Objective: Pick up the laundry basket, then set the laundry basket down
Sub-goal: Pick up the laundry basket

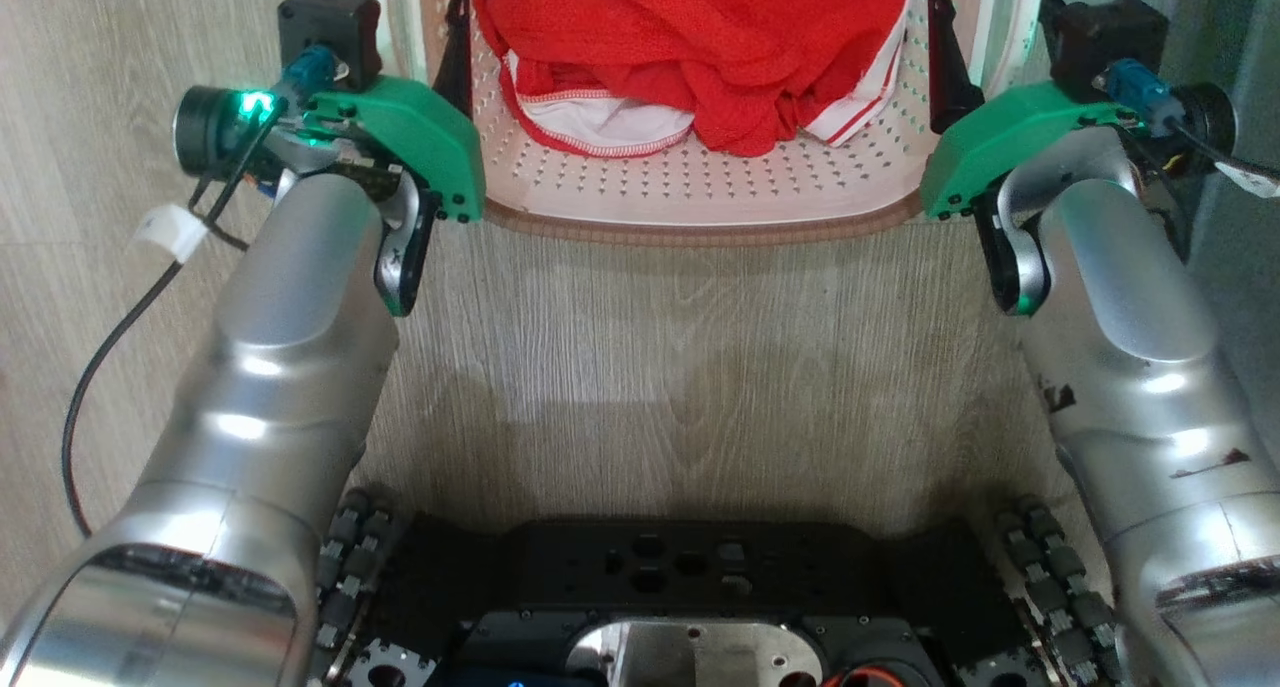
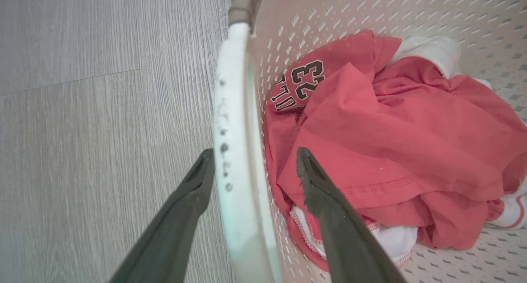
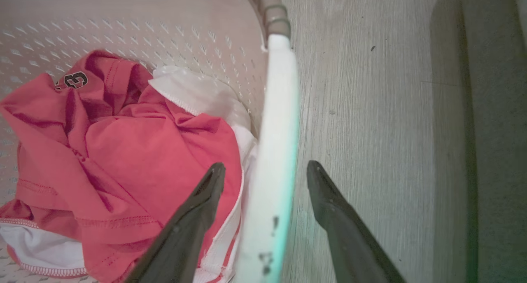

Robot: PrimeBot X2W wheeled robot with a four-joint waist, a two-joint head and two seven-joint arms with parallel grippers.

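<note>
The pale wood-look floor spreads under everything. My dark base is at the bottom of the head view, and my two silver arms reach forward from both sides of it. Between my wrists, directly in front of me, is the laundry basket, cream-white with many small holes and a brown rim. I cannot tell if its bottom touches the floor.

Inside the basket lies a crumpled red shirt with the number 23 on it. A white cloth with red trim lies partly under the shirt.

My left claw is spread wide around the left handle. One finger is on the floor side, very close to the handle's edge or touching it. The other finger is inside the basket, above the red shirt and apart from the handle.

My right claw is also spread wide, around the right handle. One finger is over the clothes and the other over the floor, and there is a gap to the handle on each side. Neither claw squeezes its handle.
</note>
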